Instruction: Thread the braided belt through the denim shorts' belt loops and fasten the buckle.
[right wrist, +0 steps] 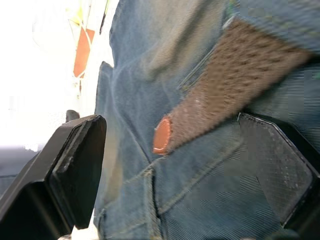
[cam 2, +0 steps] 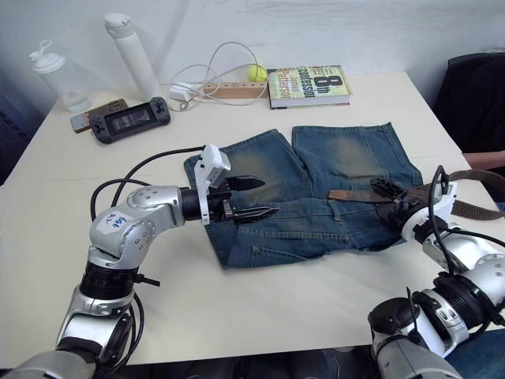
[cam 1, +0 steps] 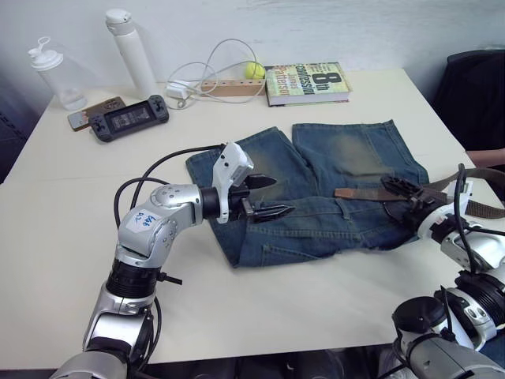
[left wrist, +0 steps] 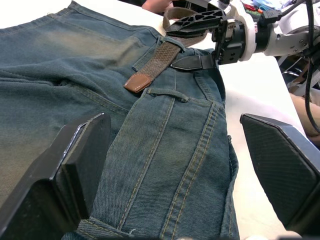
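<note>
Left eye view: denim shorts (cam 1: 331, 193) are lying flat on the white table (cam 1: 71, 213), waistband toward me. My left gripper (cam 1: 264, 197) is hovering over the left leg, fingers spread, holding nothing. My right gripper (cam 1: 402, 193) is sitting at the waistband by the braided belt (cam 1: 359, 193).

Left wrist view: the belt's lighter tip (left wrist: 136, 83) is resting on the denim near a belt loop (left wrist: 167, 93).

Right wrist view: my fingers are gaping apart, the belt between them but ungripped.
</note>
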You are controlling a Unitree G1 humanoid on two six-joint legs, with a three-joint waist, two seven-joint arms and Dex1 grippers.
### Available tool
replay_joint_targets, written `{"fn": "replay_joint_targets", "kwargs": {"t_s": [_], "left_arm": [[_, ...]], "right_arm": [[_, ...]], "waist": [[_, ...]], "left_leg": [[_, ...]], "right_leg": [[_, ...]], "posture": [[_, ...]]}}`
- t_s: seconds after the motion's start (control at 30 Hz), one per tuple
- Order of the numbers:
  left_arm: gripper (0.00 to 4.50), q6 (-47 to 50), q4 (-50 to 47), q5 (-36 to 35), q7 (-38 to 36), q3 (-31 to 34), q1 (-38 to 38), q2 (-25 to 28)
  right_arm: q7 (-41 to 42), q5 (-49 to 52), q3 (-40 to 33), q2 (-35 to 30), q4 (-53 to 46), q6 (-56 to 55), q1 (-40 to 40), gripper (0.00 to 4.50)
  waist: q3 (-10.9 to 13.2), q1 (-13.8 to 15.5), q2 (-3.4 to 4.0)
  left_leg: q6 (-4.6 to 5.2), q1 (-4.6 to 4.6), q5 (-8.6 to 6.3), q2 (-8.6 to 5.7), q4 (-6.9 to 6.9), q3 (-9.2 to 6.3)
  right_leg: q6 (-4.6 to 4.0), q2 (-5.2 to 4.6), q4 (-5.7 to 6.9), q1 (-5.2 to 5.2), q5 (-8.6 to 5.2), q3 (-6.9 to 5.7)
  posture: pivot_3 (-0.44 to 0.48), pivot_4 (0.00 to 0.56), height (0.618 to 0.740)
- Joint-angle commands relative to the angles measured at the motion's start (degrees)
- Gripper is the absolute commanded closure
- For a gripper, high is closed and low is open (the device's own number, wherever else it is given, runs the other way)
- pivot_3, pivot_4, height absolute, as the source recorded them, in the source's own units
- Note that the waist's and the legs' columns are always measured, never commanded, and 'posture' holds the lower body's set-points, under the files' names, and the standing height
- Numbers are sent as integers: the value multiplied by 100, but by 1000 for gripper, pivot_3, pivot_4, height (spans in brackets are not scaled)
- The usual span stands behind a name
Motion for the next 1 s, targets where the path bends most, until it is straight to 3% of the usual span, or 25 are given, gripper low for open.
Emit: {"fn": "replay_joint_targets", "kwargs": {"t_s": [0.03, 0.33, 0.43, 0.63, 0.7, 0.83, 1.0], "left_arm": [[0, -37, -245, -108, 29, 45, -9, 41], [0, 9, -258, -129, 124, 79, 2, 75], [0, -8, -232, -98, 128, 21, 44, 86], [0, -63, -105, -48, 91, -44, 35, 124], [0, -90, -41, -34, 91, -53, 5, 119], [0, -118, -14, -28, 88, -85, 2, 133], [0, -174, -53, 90, -39, -320, 26, 315]], "right_arm": [[-84, 66, -78, 183, 9, -93, -191, 26], [104, -98, 426, 404, 577, -896, 5, 26], [330, -198, 728, 280, 991, -1361, 188, 802], [840, -145, 1444, -148, 1536, -1760, 375, 3565], [996, -62, 1583, -367, 1577, -1756, 392, 4482], [1385, 275, 1668, -885, 1523, -1470, 455, 4482], [2306, 528, 1918, -1980, 1681, -897, 638, 4482]], "waist": [[0, -18, 0], [-4, -101, 1], [-23, -109, -14], [-33, -114, -25], [-69, -111, -62], [-70, -39, -64], [-66, 26, -40]], "left_leg": [[0, 0, 0, 0, 0, 0], [0, 1, 0, 0, -1, 0], [0, 4, 0, 2, -1, 1], [0, 7, 0, 2, 0, 4], [0, 9, 0, 6, 0, 3], [0, 9, 0, 1, 2, -3], [3, 0, -2, 1, -7, 0]], "right_leg": [[0, 0, 0, 0, 0, 0], [-2, 0, 8, -5, -1, -1], [-3, 1, 9, -4, -2, -3], [-3, 1, 4, 1, -2, -3], [-3, 3, 2, 4, -2, -4], [-3, -2, -12, 17, -1, -7], [-2, -2, -19, 8, -1, -6]], "posture": [[0, 150, 740], [0, 150, 740], [0, 150, 740], [0, 150, 740], [0, 150, 740], [0, 150, 740], [0, 150, 740]]}}
